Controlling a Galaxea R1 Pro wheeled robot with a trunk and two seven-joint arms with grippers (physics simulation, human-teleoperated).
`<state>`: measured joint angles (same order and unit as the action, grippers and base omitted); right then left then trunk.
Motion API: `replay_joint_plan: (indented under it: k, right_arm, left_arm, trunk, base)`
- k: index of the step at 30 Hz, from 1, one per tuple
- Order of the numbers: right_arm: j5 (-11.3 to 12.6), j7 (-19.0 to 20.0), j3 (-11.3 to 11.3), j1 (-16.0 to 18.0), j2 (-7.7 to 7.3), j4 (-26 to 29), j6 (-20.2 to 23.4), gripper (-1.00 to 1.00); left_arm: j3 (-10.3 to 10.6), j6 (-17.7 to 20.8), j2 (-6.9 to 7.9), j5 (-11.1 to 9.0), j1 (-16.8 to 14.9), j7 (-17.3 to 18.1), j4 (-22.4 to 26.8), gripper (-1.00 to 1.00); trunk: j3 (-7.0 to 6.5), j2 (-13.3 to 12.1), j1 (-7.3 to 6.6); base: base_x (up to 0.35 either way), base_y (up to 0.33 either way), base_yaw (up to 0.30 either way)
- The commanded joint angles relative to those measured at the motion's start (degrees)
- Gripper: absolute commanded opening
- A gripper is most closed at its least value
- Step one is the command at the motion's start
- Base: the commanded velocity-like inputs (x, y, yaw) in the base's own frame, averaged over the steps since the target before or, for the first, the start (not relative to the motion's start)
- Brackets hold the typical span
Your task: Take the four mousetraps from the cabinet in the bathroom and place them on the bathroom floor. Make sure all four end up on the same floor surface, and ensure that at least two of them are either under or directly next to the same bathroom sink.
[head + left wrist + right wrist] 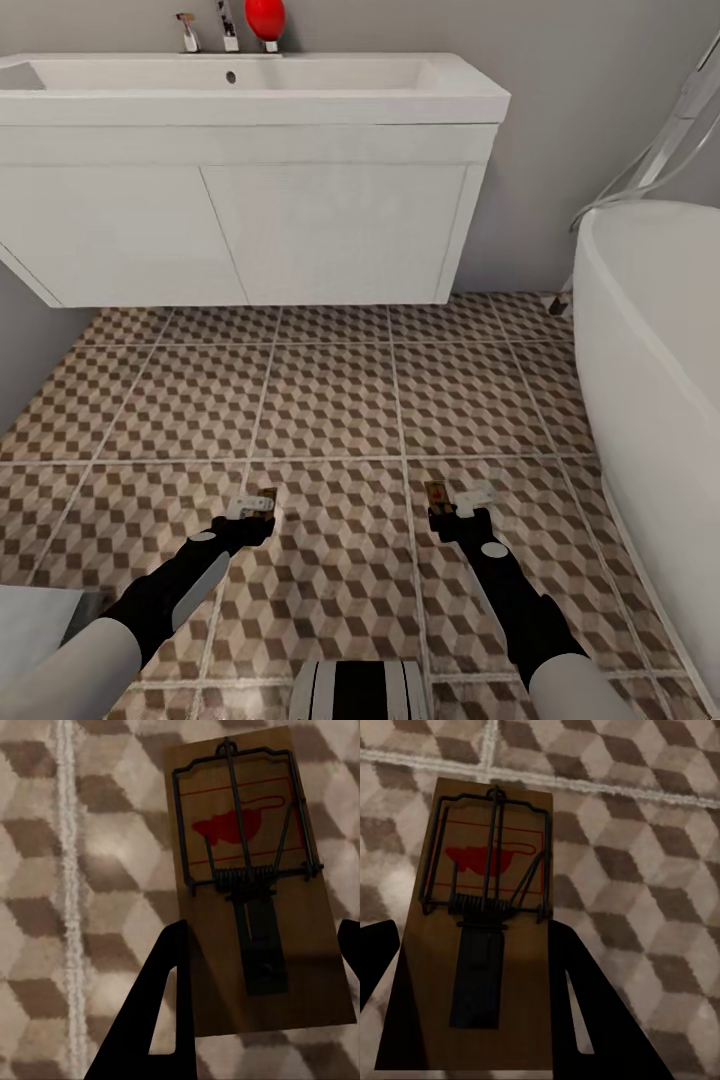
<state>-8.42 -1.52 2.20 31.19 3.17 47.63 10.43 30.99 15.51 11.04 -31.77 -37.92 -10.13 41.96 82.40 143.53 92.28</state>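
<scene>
The bathroom sink (250, 95) hangs ahead over the bathroom floor (330, 400), bathtub (650, 330) at right.

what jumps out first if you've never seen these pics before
The wide white sink on the far wall, with a red ball-like thing by its tap. Lower down, the left gripper and right gripper each hold a mousetrap over the cube-patterned floor. A white bathtub lies to the right.
</scene>
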Motion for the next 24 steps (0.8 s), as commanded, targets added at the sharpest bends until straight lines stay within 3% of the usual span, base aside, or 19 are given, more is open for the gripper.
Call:
replay_joint_plan:
  k: [1,10,14,17,19,22,24]
  right_arm:
    - [-0.6,-0.2,0.1,0.0,0.0,0.1,0.4,-1.0]
    - [-0.8,0.1,0.9,0.0,-0.07,0.7,0.1,-1.0]
    - [-1.0,-0.2,1.8,0.2,0.18,3.9,0.9,-1.0]
    - [-1.0,-0.2,2.1,2.7,0.69,6.8,5.4,-1.0]
    - [-1.0,0.0,2.2,6.0,0.83,7.4,8.6,-1.0]
    - [-0.9,0.2,2.2,9.8,1.0,7.5,10.3,-1.0]
    - [-0.9,0.2,2.3,12.2,1.62,6.8,10.9,-1.0]
  left_arm:
    - [0.4,0.1,0.07,-0.6,0.0,-0.6,0.2,-1.0]
    - [0.2,0.1,-0.02,-0.5,0.0,-0.5,2.8,-1.0]
    - [-0.2,1.4,-0.24,-0.5,-0.1,-0.6,4.6,-1.0]
    - [-0.9,10.0,-0.37,-0.5,-0.6,-0.6,8.5,-1.0]
    - [-3.1,17.6,-0.73,-0.4,-2.7,-0.6,11.8,-1.0]
    - [-7.3,23.4,-1.61,-0.2,-7.2,-0.7,13.4,-1.0]
    - [-8.9,25.4,-2.06,0.6,-11.4,-0.7,12.5,-1.0]
  trunk:
    - [0.13,0.0,-0.01]
    - [0.67,0.0,-0.01]
    - [0.69,0.0,-0.01]
    - [0.69,0.0,-0.01]
    - [0.69,0.0,-0.01]
    - [0.69,0.0,-0.01]
    - [0.69,0.0,-0.01]
  base:
    - [0.0,0.0,0.0]
    - [0.0,0.0,0.0]
    - [0.0,0.0,0.0]
    - [0.0,0.0,0.0]
    - [0.0,0.0,0.0]
    - [0.0,0.0,0.0]
    - [0.0,0.0,0.0]
